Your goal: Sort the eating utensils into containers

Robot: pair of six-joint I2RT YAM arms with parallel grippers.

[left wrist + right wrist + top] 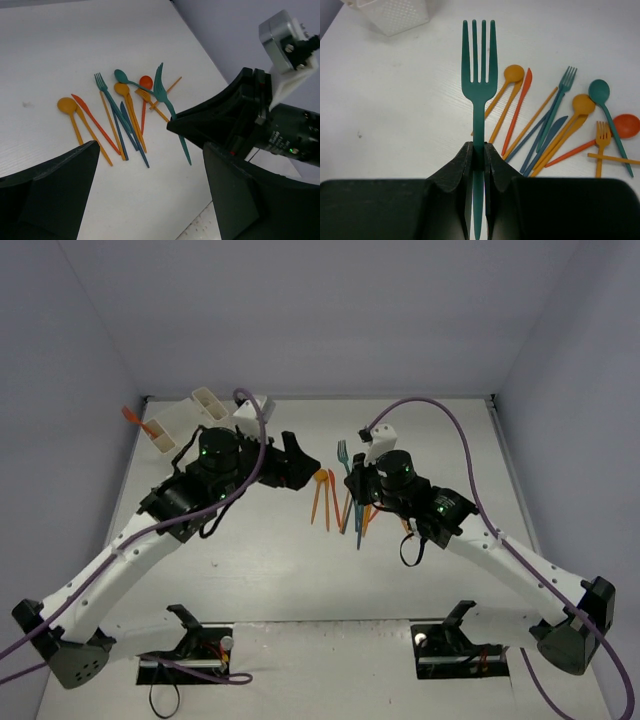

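Observation:
My right gripper [479, 152] is shut on a teal fork [479, 75], held by its handle above the table with the tines pointing away; it also shows in the top view [343, 452] and in the left wrist view [163, 89]. Under and beside it lies a pile of utensils [345, 508] in orange, red, teal and blue [120, 112] [555, 125]. My left gripper [303, 466] is open and empty, just left of the pile [150, 200]. The white containers [205, 410] stand at the far left; a corner shows in the right wrist view [395, 15].
An orange utensil [135, 418] sticks out of the leftmost bin. Purple cables [470, 455] loop over both arms. Grey walls close in the table at the back and both sides.

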